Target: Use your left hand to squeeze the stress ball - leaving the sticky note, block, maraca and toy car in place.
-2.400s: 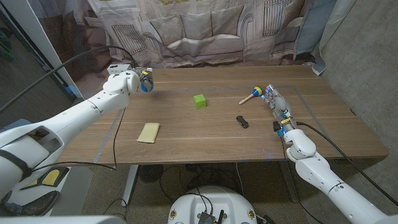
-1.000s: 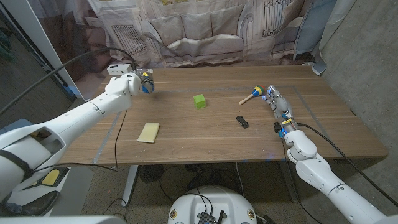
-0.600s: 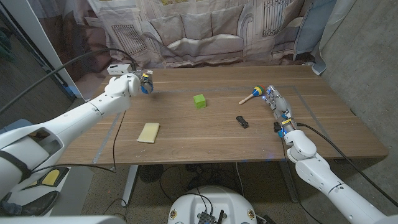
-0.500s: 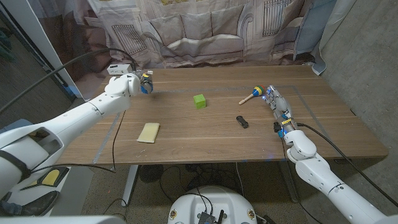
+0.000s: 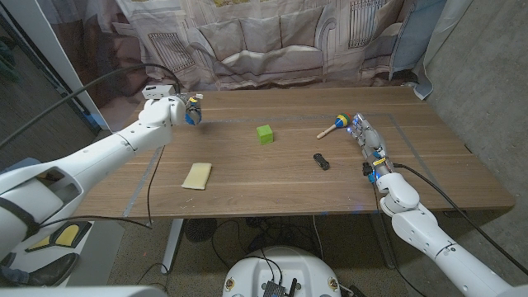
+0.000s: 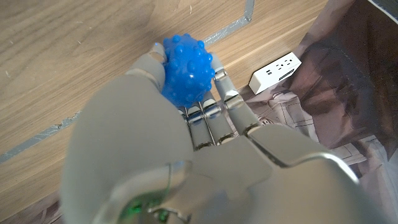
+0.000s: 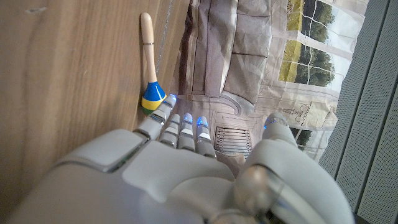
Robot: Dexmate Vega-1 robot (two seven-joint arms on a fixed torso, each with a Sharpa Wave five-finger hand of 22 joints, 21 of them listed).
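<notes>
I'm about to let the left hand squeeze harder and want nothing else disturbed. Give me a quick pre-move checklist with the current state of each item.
1. Left hand grips the stress ball: ok, fingers wrap the blue ball.
2. Ball fully enclosed: cannot tell, its far side is hidden.
3. Sticky note apart from the left arm: ok, it lies on the table nearer the front edge.
4. Block untouched: ok, it stands alone mid-table.
5. Toy car untouched: ok, apart from both hands.
6. Right hand clear of the maraca: cannot tell, fingertips sit very close to its head.

Even indoor light, soft shadows; wrist views blur up close, printed cloth backdrop beyond
</notes>
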